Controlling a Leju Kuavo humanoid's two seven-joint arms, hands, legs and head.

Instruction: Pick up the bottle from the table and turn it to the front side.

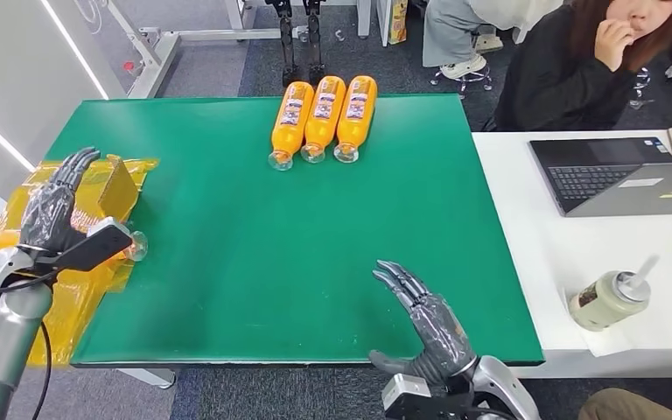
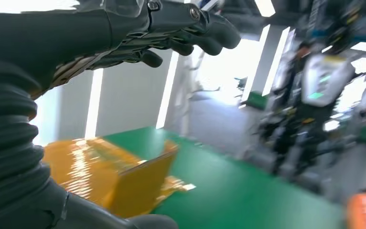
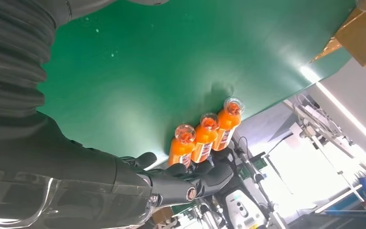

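Three orange bottles [image 1: 324, 115] lie side by side at the far middle of the green table [image 1: 254, 262], their clear caps pointing toward me. They also appear in the right wrist view [image 3: 205, 136]. The clear cap of another bottle [image 1: 135, 246] peeks out beside my left wrist, its body hidden by the arm. My left hand [image 1: 52, 206] hovers over the table's left edge with its fingers spread, holding nothing. My right hand [image 1: 429, 324] is open and flat above the table's near edge, far from the bottles.
A yellow-taped cardboard box [image 1: 118, 188] sits at the table's left edge under my left hand. On the white desk [image 1: 525, 227] to the right are a laptop [image 1: 621, 175] and a cup with a straw [image 1: 611, 297]. A person [image 1: 577, 61] sits behind it.
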